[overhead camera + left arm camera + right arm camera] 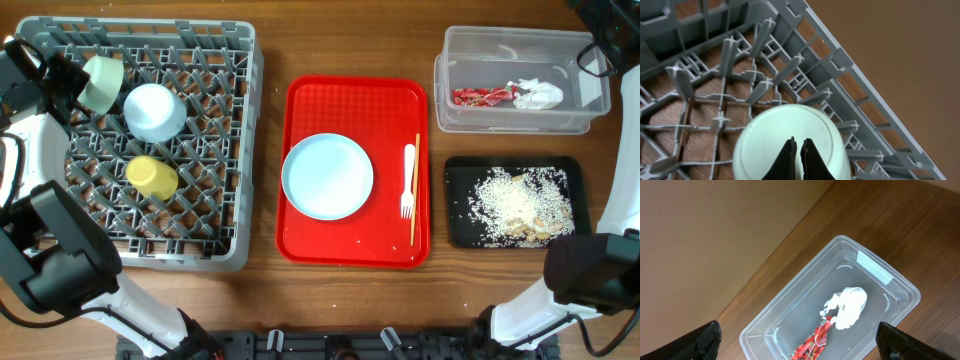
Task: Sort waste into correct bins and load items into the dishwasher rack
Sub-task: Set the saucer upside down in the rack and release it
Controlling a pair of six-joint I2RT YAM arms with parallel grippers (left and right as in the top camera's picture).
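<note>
Overhead: pale green bowl (100, 82) at the ten o'clock corner of the dishwasher rack (246, 140), pinched by the left gripper (798, 150) and tilted, probably to seat between pegs; right gripper (800, 339) spread over the clear tub (905, 284).

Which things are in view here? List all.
rack: 1, grey, left
green bowl: 1, rack's corner
blue bowl: 1, in rack
cup: 1, yellow, rack
red tray: 1, centre
plate: 1, pale, red tray
fork: 1, white, beside plate
chopsticks: unclear, wooden, beside fork
tub: 1, clear, right
wrapper: 1, red, tub
tissue: 1, white, tub
black tray: 1, right
scraps: many, whitish, black tray
left gripper: at green bowl
right gripper: open, above tub
</note>
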